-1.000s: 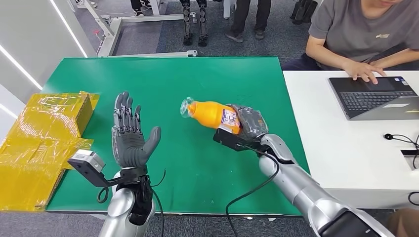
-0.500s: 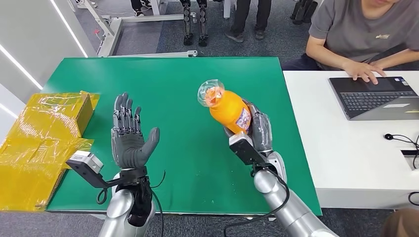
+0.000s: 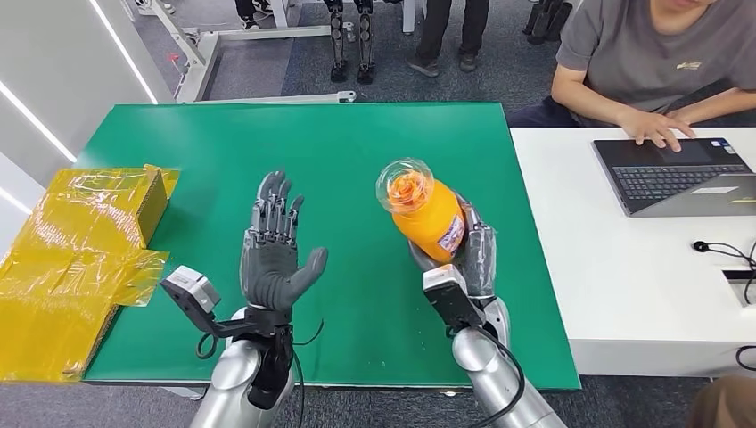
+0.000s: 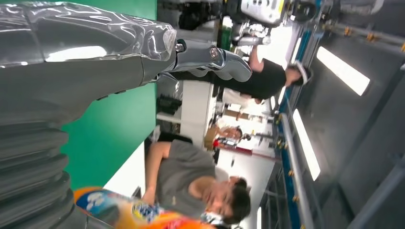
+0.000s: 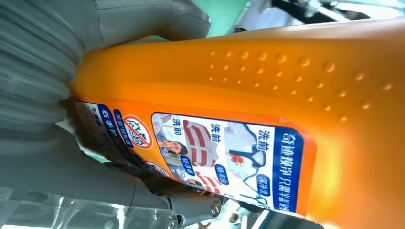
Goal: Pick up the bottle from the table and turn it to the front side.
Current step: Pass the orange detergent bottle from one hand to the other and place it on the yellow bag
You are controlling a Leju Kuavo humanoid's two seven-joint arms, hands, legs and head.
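Orange bottle (image 3: 426, 210) gripped low by the right hand (image 3: 465, 254), lifted off the green surface (image 3: 357, 152), cap end tilted up toward the head camera. Left hand (image 3: 272, 259) alongside, open and empty. Could slip mid-turn: smooth plastic, hold near the base only.

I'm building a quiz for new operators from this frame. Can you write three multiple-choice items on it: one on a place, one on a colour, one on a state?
1. Where is the bottle?
A. lying on the table
B. held in the right hand
C. on the laptop

2. What colour is the table under the hands?
A. green
B. red
C. black

3. How is the left hand?
A. gripping a box
B. curled into a fist
C. open, holding nothing

Key: B, the right hand grips the bottle above the table; A, its top is green; C, the fingers are spread around nothing.
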